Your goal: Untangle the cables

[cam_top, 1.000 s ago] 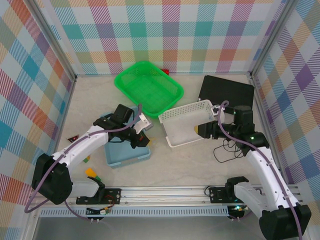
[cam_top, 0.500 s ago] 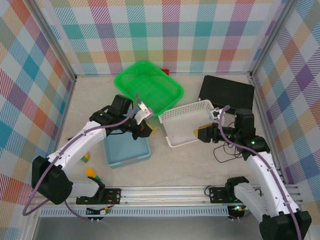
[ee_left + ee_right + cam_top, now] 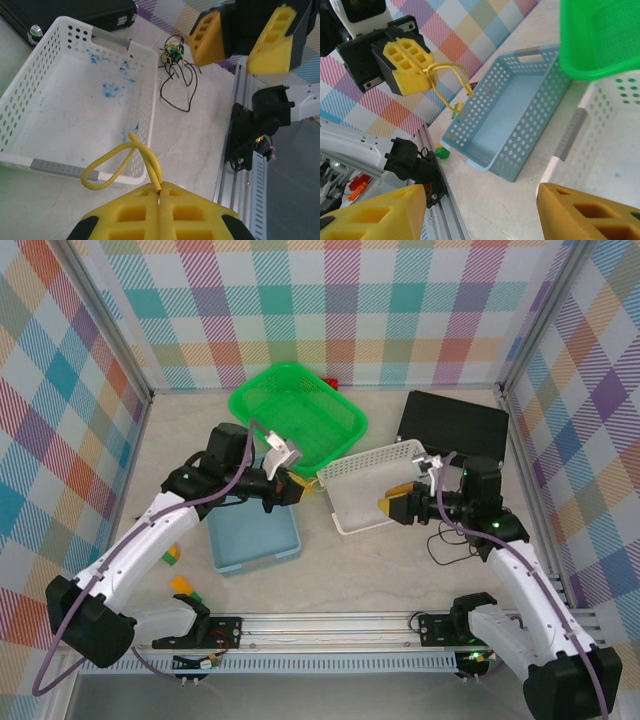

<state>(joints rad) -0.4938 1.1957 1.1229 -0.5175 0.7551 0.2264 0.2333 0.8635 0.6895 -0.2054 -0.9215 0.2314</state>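
Cables lie apart: the yellow cable [image 3: 148, 157] is pinched in the closed left end effector [image 3: 160, 191] by the white basket [image 3: 146, 95]; the dark tangle [image 3: 173, 54] rests on the surface [image 3: 200, 135] near the wide, empty right end effector [image 3: 235, 40].

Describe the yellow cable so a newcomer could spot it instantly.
Find the central white perforated basket. At its left corner the left gripper is shut on the yellow cable, a short loop held in the air. The tangle lying right of the basket is mostly thin black wire; this one is thicker and plain yellow.
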